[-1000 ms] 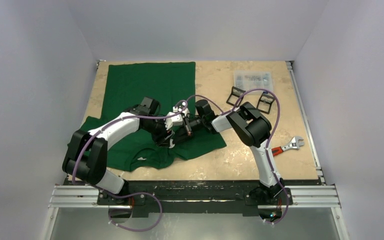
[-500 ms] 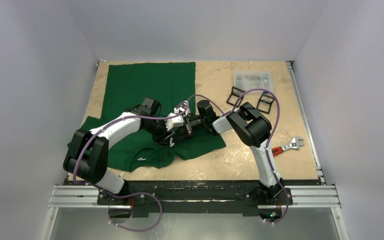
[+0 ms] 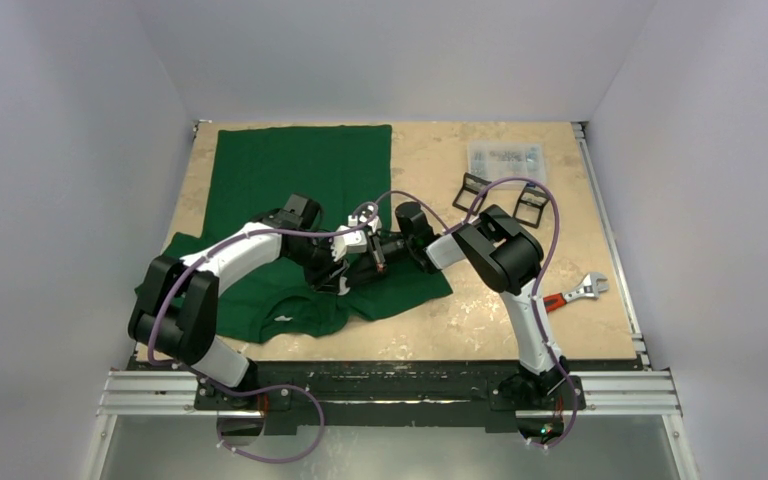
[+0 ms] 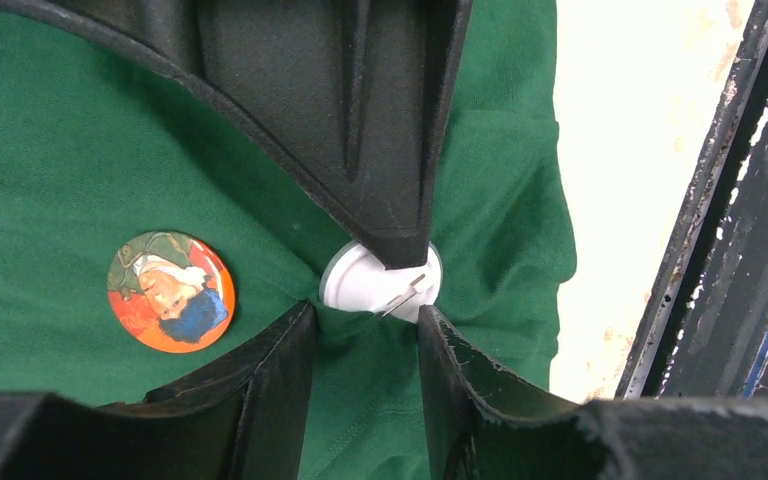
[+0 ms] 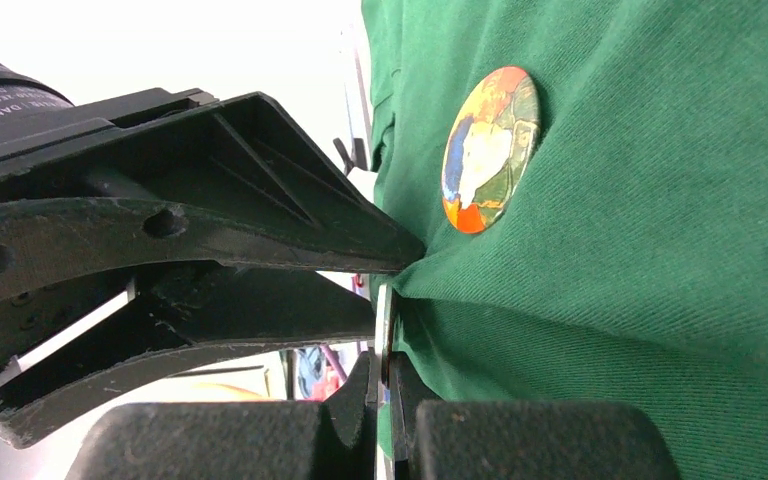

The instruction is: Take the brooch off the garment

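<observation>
The green shirt (image 3: 290, 175) lies on the left half of the tabletop (image 3: 440, 160), and we work toward its 4 o'clock side, where both hands meet. Our left hand (image 4: 363, 330) stands half closed astride a ridge of cloth at 6 o'clock of the brooch (image 4: 365, 280). We cannot tell whether it truly bites the cloth.

The brooch shows us its white back and pin. An orange badge (image 4: 170, 292) sits flat on the shirt at its 9 o'clock, apart from it. Our right hand (image 5: 385, 365) is closed on the brooch's thin rim, seen at 12 o'clock of the brooch in the left wrist view.

To do this well, we judge the left hand should hold the cloth low and firm. The right should work the pin out along its own line without yanking, or the cloth may tear or lift. The crowded fingers and bunched cloth are the main hindrance.

To the right, at 1 o'clock of the hands, sit a clear box (image 3: 505, 157) and two black frames (image 3: 472, 188). At 4 o'clock lies a wrench (image 3: 575, 292), well apart.
</observation>
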